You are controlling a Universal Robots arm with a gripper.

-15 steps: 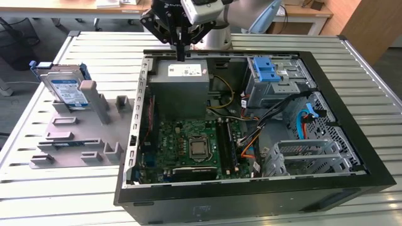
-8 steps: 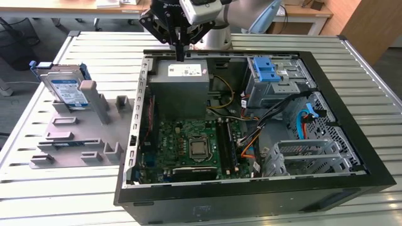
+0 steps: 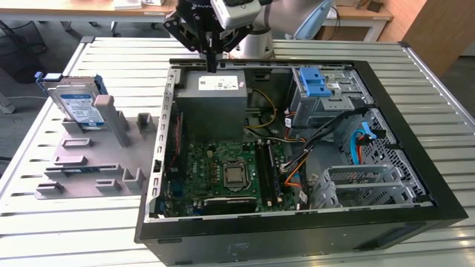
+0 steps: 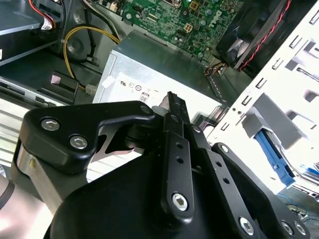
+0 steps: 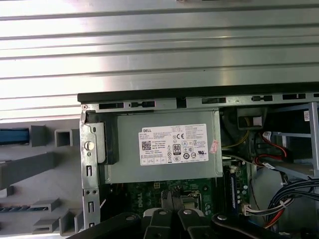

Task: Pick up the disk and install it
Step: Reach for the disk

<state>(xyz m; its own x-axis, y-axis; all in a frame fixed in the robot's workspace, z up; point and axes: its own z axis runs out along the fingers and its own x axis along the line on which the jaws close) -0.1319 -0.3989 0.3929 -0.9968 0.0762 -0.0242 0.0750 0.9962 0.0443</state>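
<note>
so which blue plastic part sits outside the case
The one framing the disk, standing in the grey rack at the exterior view's left; the blue latch is on the cage inside.

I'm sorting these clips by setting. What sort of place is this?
Probably a lab or workshop bench for computer assembly: an open computer case lies on a slatted metal table, a grey fixture beside it holds the disk, and wooden desks stand behind.

- bright, even light across the exterior view; the computer case (image 3: 297, 239) holds soft shadow inside.
- glare whitens the table (image 5: 149, 50) in the first wrist view.
- second wrist view: sticker (image 4: 124, 87) washed out, gripper (image 4: 172, 99) dark.
</note>
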